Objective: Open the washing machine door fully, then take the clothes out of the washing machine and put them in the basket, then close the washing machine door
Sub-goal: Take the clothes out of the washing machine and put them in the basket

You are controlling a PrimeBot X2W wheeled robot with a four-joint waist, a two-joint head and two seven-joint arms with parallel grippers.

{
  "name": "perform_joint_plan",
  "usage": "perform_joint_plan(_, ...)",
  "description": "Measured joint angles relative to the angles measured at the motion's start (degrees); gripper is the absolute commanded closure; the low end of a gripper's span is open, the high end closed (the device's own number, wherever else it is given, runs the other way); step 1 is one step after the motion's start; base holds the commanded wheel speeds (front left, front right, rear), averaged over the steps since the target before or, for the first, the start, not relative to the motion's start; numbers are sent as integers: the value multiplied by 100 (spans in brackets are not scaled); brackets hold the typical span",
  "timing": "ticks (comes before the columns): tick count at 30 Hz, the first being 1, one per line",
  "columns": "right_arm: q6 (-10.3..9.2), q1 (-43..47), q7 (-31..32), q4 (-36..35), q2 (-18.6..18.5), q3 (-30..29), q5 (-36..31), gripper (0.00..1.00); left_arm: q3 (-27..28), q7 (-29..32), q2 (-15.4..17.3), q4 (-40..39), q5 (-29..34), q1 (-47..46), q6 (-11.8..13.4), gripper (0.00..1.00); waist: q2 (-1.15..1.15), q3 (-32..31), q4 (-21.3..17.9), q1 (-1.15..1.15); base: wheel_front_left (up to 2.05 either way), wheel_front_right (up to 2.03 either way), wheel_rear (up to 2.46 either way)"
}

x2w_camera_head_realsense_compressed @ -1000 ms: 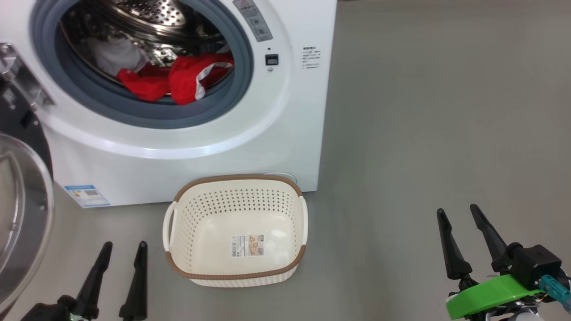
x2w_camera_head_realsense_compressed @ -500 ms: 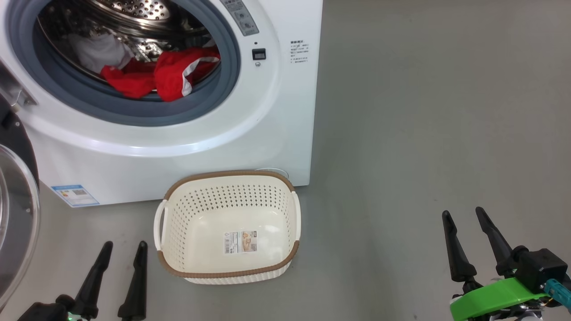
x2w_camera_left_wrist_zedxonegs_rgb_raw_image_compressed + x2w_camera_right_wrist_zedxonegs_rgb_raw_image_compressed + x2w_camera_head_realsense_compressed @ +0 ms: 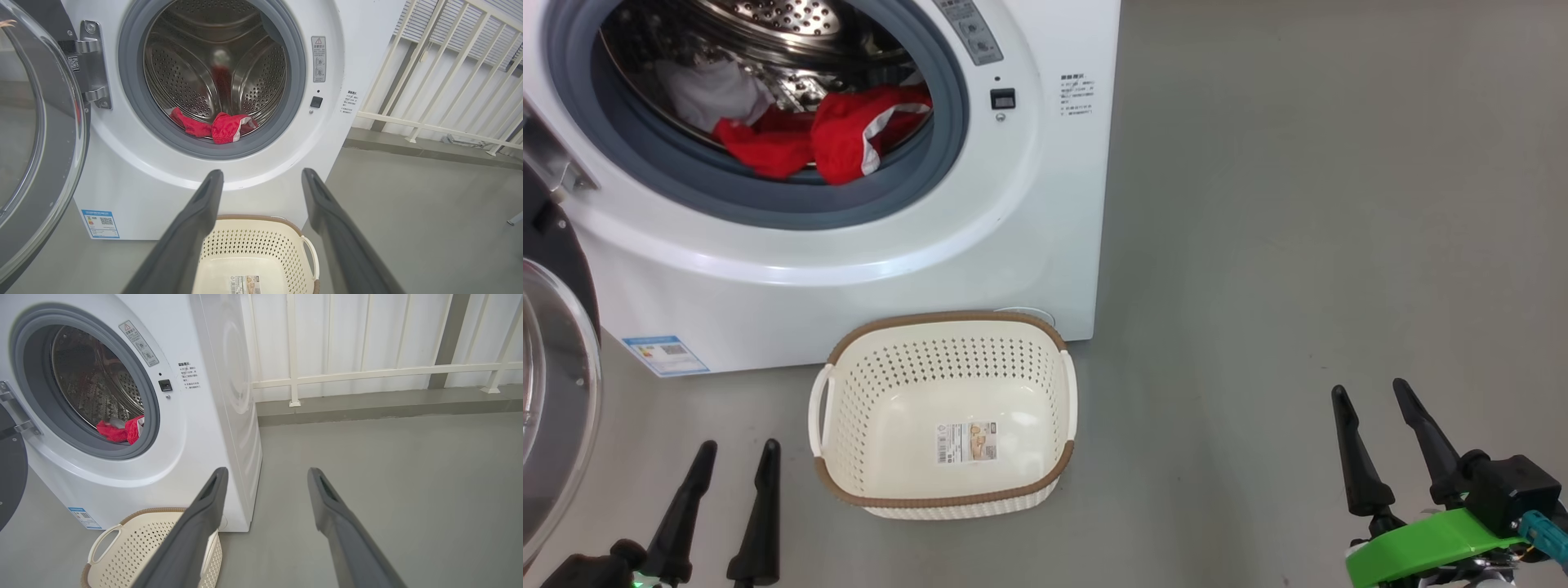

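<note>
- While the washing machine door (image 3: 556, 392) hangs swung out on its hinge at the far left, both arms sit low on the near side.
- The left gripper (image 3: 738, 447) is at the near left, just left of the basket (image 3: 947, 315). Its two dark fingers stand apart and empty.
- The right gripper (image 3: 1369, 389) is well off to the near right over bare floor (image 3: 1298, 245), fingers likewise spread and holding nothing.
- The clothes (image 3: 825, 143) are all inside the washing machine (image 3: 849, 269). The red jerseys are heaped at the front of the drum (image 3: 184, 69), one fold draped onto the grey gasket (image 3: 768, 208). A white garment (image 3: 715, 90) lies behind them to the left.
- The basket stands on the floor close against the machine's front, below the opening, with just a paper label inside. Whether it touches the machine, I cannot tell.
- To my eye the door-opening looks done. Unloading is the step in hand, though not yet begun.
- Next, I'd expect one arm to rise and reach through the opening. It should pinch the nearest red fold at the gasket and draw it clear of the lip before lowering it into the basket.
</note>
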Motion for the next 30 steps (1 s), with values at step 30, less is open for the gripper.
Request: perform_joint_plan(30, 0, -2, 0, -4, 11, 100, -7, 0, -63, 0, 67, 10, -135, -34, 0, 0, 0, 29, 35, 0, 94, -95, 1)
